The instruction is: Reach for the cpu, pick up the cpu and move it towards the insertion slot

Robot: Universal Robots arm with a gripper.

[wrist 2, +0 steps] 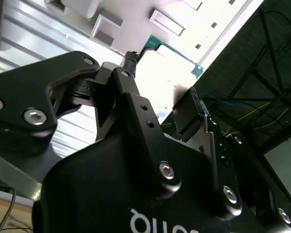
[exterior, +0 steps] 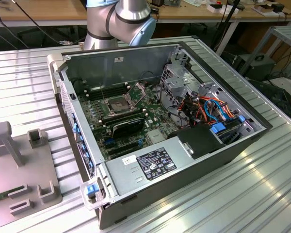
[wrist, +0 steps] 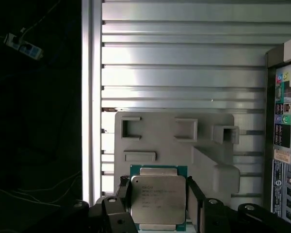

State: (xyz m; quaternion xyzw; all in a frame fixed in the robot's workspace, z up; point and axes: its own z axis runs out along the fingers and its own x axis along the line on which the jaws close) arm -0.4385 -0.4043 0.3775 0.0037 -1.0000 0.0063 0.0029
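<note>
In the first wrist view the cpu (wrist: 158, 199), a square chip with a dull silver face and a green rim, sits between the two black fingers of my gripper (wrist: 157, 191). One finger (wrist: 123, 190) presses each opposite edge, so the gripper is shut on it. The chip hangs well above the grey fixture plate (wrist: 174, 145). In the second wrist view the chip's green edge (wrist 2: 172, 51) spans the fingertips of the gripper (wrist 2: 165, 65). The insertion slot (exterior: 117, 104), a silver-framed socket with a dark centre, lies open on the motherboard inside the computer case (exterior: 194, 165).
The grey fixture plate (exterior: 19, 165) with raised blocks lies at the exterior view's left, beside the case. The arm's base (exterior: 119, 19) stands behind the case. A black expansion card (exterior: 128, 127) and a drive cage with cables (exterior: 203, 104) crowd the case interior around the socket.
</note>
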